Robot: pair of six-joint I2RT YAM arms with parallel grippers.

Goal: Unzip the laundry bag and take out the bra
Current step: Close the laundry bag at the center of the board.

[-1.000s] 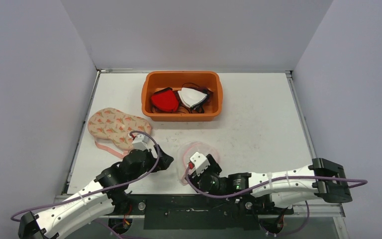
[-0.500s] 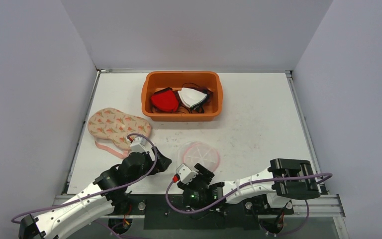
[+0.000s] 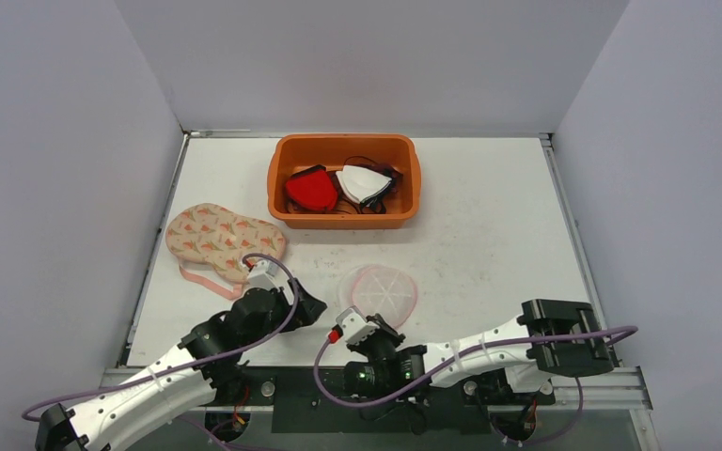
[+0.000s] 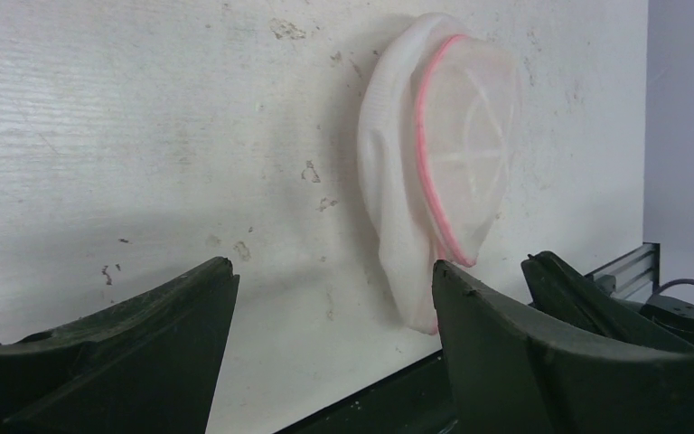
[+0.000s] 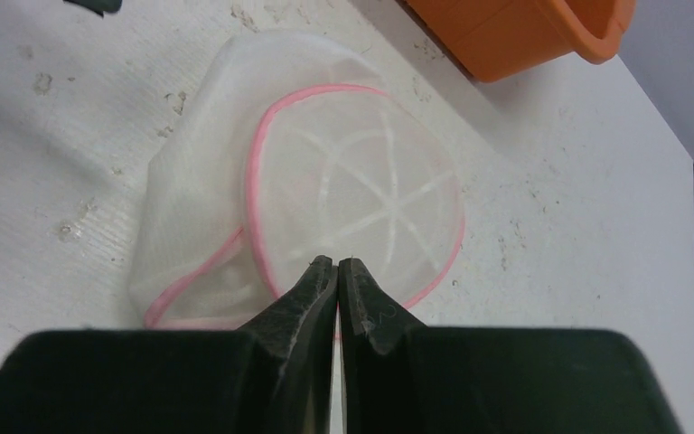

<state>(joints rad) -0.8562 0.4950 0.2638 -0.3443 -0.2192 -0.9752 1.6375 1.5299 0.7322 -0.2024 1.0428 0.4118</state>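
Since the laundry bag (image 3: pixel 379 291) sits just ahead of the right end effector (image 5: pixel 337 262), that side has the shorter reach.
Bag: pink-rimmed round mesh, flat on the counter (image 3: pixel 489 235), seemingly empty.
Right end effector: clenched on nothing visible, bag rim close at its 12 o'clock.
Left end effector (image 4: pixel 332 271): released, bag farther off at 3 o'clock.
Floral piece (image 3: pixel 224 240), probably the bra: on the counter, 10 o'clock of the bag.

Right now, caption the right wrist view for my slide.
Shut right gripper facing the pink-rimmed laundry bag, orange bin beyond.
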